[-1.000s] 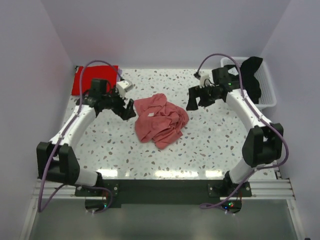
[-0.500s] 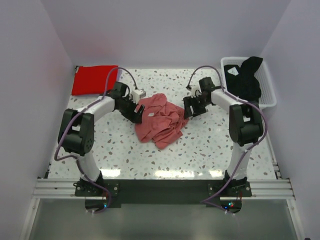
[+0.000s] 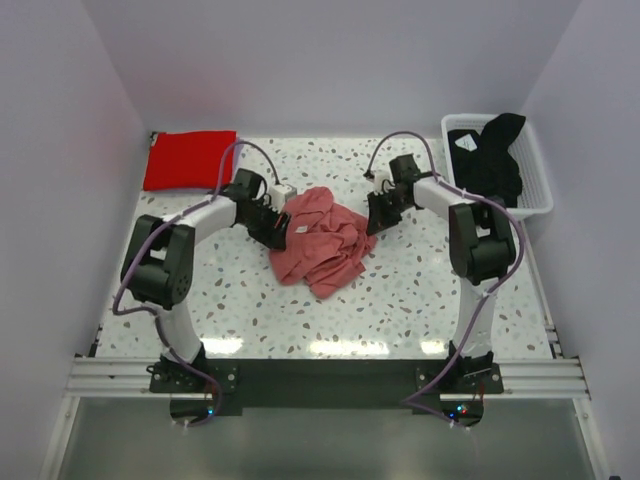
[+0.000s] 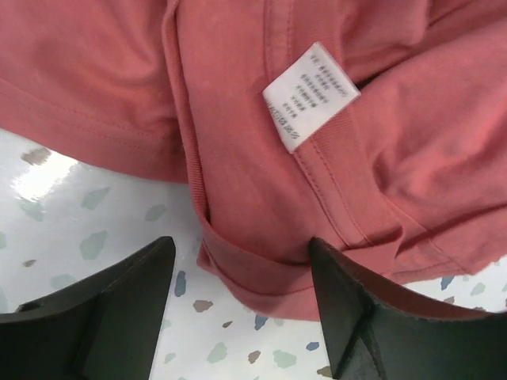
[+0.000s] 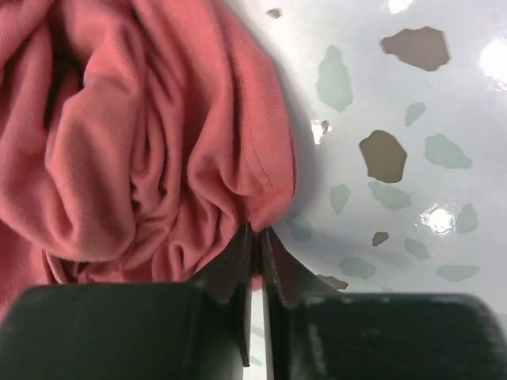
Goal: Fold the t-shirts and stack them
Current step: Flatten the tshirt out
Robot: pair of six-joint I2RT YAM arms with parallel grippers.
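Observation:
A dusty salmon-pink t-shirt (image 3: 320, 242) lies crumpled mid-table. My left gripper (image 3: 283, 228) is at its left edge, open; in the left wrist view a folded hem of the shirt (image 4: 238, 119) sits between the spread fingers of the gripper (image 4: 239, 255), close to a white care label (image 4: 309, 95). My right gripper (image 3: 372, 222) is at the shirt's right edge; the right wrist view shows this gripper (image 5: 255, 233) shut on a pinch of bunched pink cloth (image 5: 142, 142). A folded red t-shirt (image 3: 190, 160) lies at the back left. A black t-shirt (image 3: 495, 155) hangs out of the basket.
The white slatted basket (image 3: 540, 195) stands at the back right corner, against the right wall. Speckled tabletop (image 3: 420, 290) shows in front of the pink shirt. Walls close in the table on the left, back and right.
Both arms have swung inward to the pink shirt's edges. The right jaws have closed on the cloth. The left jaws have narrowed a little around the hem.

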